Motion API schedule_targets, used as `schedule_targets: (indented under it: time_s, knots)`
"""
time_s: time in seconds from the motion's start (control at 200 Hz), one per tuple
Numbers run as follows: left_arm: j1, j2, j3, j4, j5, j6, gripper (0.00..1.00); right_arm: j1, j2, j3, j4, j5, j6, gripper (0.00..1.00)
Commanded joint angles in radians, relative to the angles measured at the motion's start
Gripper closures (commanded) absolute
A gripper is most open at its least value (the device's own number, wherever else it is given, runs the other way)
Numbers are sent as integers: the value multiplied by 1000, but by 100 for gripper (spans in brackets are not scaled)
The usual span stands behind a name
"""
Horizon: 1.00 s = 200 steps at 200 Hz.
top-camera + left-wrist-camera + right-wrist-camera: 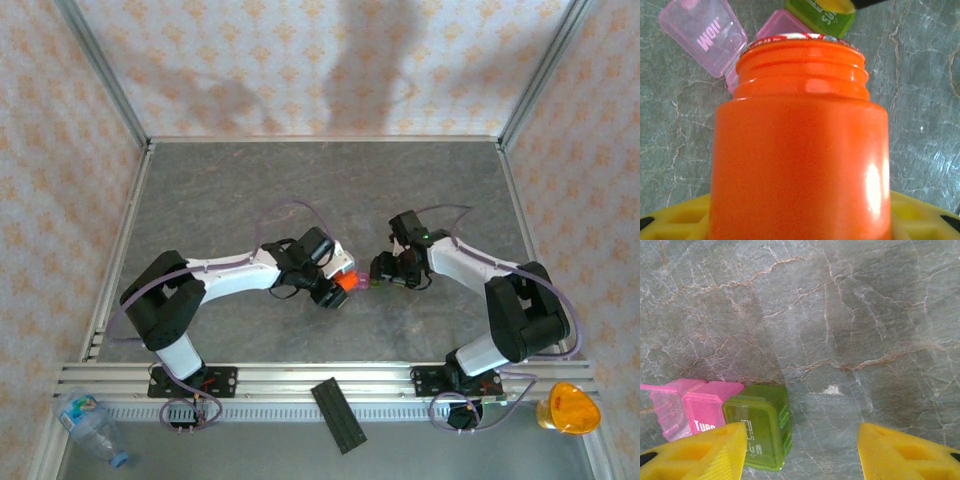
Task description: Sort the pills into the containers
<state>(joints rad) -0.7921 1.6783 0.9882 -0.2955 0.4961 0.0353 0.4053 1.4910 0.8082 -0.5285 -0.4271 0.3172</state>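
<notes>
Since the left gripper [340,283] is pinching the orange bottle [800,150] around its body, bare threaded neck pointing away with no cap on, I'm guessing the step here is tipping pills out, and aim is the whole game. The bottle's mouth is hanging right by the containers [722,412], that tiny joined set sitting on the table [840,315] between the two arms. There's a pink box [702,410] with its lid [702,35] flipped open to one side, then a closed pink one, and a green box [760,432] butted up against that. The right gripper [802,450] is hovering low on the far side with its jaws spread and nothing between them. One yellow fingertip [700,450] is sitting right at the green box's edge, touching or just above, I can't tell. If I were running this, I'd be bracing the set with that right gripper first, since something that light is probably going to skate the moment the bottle rim nudges it. Then I'd be tilting slowly, centred over the open pink box, so pills are dropping one or two at a time. Can't see any pills from here.
</notes>
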Motion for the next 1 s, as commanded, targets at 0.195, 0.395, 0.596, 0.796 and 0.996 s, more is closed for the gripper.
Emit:
schedule_targets:
  time_s: [0.195, 0.395, 0.596, 0.796, 0.996]
  knots:
    - [-9, 50, 93, -122, -39, 46, 100, 9, 13, -26, 21, 5, 14, 41]
    - [-11, 79, 134, -177, -63, 62, 100, 9, 18, -32, 28, 5, 20, 42]
    - [-10, 100, 166, -219, -77, 72, 100, 9, 24, -37, 33, 7, 24, 42]
    - [-14, 117, 193, -250, -82, 82, 100, 9, 27, -39, 36, 5, 25, 42]
    - [-18, 132, 213, -271, -90, 90, 100, 9, 25, -45, 41, 3, 27, 42]
